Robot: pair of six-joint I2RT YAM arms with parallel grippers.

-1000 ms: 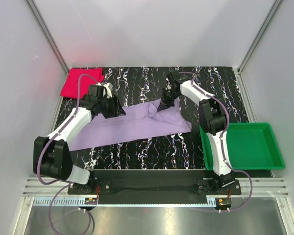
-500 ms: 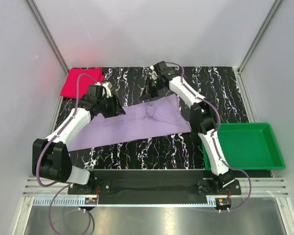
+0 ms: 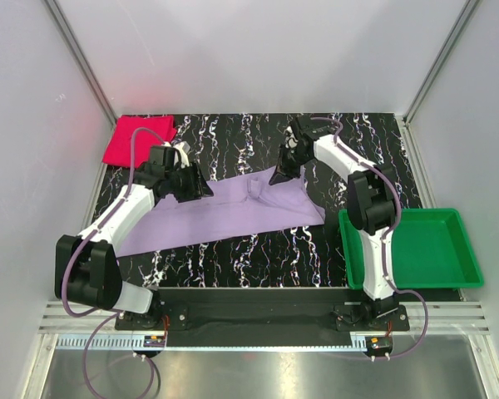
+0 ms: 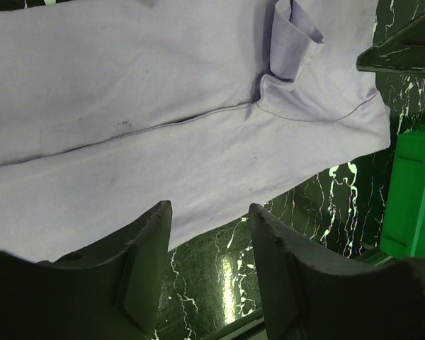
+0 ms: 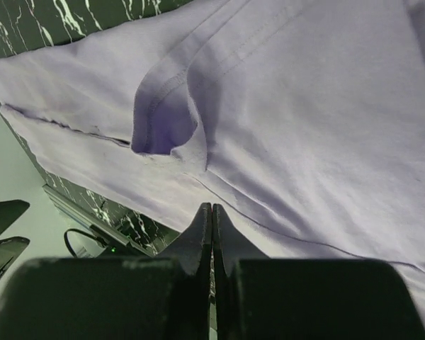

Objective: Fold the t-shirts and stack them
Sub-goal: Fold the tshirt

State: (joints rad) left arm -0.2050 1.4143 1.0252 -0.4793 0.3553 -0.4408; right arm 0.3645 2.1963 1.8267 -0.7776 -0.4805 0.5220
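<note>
1. Nearest the bases on the right, the green tray (image 3: 424, 213) sits just beside the lavender shirt's (image 3: 224, 214) near-right corner.
2. The lavender shirt lies spread on the table (image 3: 258, 258). Its long axis runs from near-left to far-right, and its near-left end reaches toward the left arm's base.
3. The left gripper (image 4: 210, 212) hovers over the shirt's far-left edge with its jaws about halfway apart and nothing between them. Most of the cloth lies to its right and nearer side.
4. The right gripper (image 5: 212, 212) is at the shirt's far-right edge, beside a turned-over sleeve (image 5: 166, 106). Its jaws are pressed fully together with the tips a little above the cloth, and I cannot tell whether a thin fold is pinched.
5. Judgement: the two grippers sit toward opposite ends of the same far edge. A fold would therefore bring that edge toward the bases, across the long axis, with the right arm nearer the sleeve end.
6. The top view alone shows the whole outline of the shirt. The wrist views alone show the seam lines.
7. Farthest off, the folded pink shirt (image 3: 137, 140) lies in the far-left corner, apart from the lavender one and nearer the left arm
</note>
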